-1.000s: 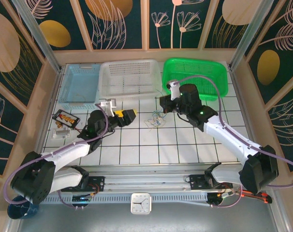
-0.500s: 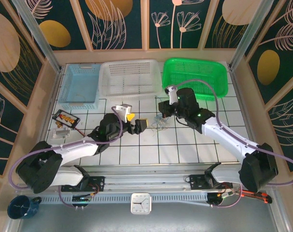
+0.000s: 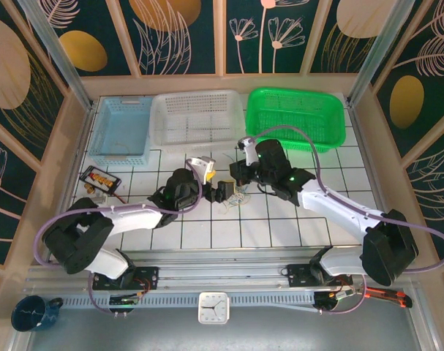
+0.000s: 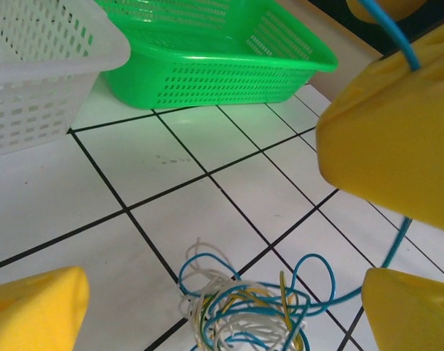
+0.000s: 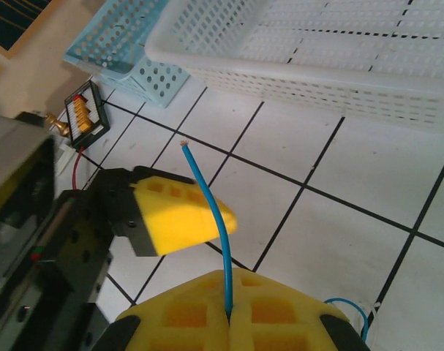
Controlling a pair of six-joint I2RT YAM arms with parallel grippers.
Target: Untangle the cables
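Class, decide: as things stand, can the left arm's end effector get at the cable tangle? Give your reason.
Probably yes. The left end effector stands open right at the tangle, with nothing between them. The right end effector, shut on a blue wire, may crowd the far side.

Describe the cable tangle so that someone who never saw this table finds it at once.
On the white tiled table, look in front of where the white basket and green basket meet. The cables lie there, a small loose heap of blue, white and yellowish loops. Unlike the thick purple arm hoses, they are very thin, and one blue strand runs up into the right tool.
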